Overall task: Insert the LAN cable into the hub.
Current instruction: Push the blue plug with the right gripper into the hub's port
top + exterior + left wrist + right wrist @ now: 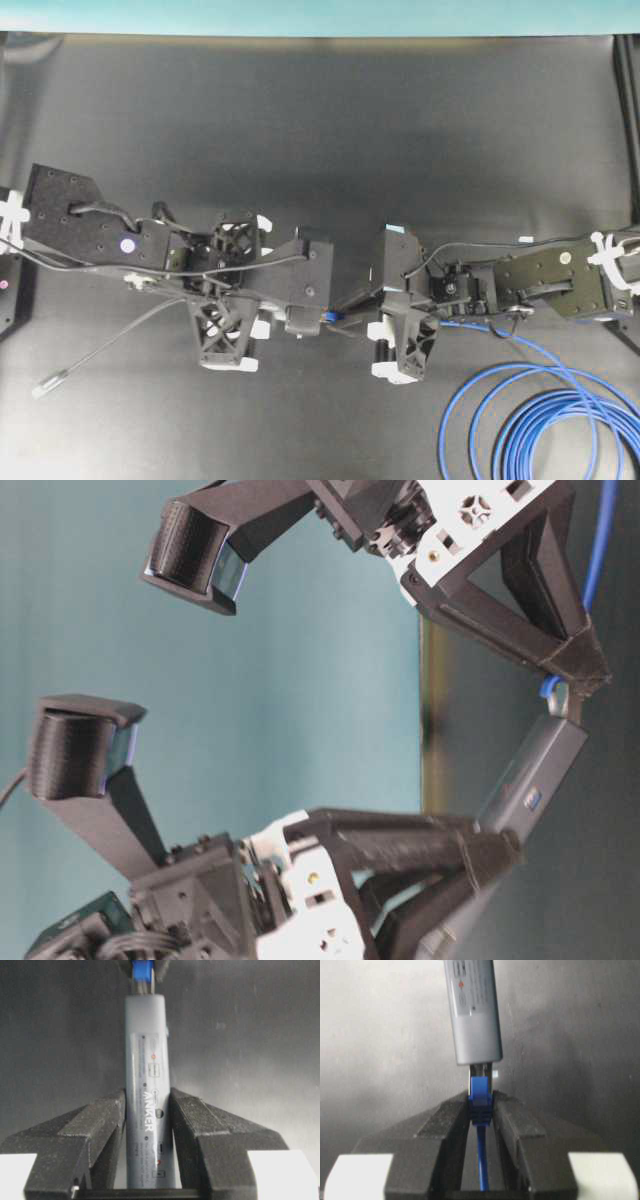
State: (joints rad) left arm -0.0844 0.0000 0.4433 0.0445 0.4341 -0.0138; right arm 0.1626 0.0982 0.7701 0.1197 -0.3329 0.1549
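The hub (147,1075), a slim grey bar, stands upright between the fingers of my left gripper (147,1107), which is shut on its lower half. My right gripper (481,1102) is shut on the blue plug (481,1097) of the LAN cable. The plug's clear tip meets the end of the hub (472,1015) and looks partly inside the port. In the table-level view the hub (530,770) slants up to the plug (553,688), both held off the table. The bright-blue LAN cable (540,420) trails to loops at the front right.
The hub's thin grey lead ends in a small silver plug (50,381) on the black mat at the front left. Both arms meet at mid table. A teal wall (320,15) borders the mat's far edge.
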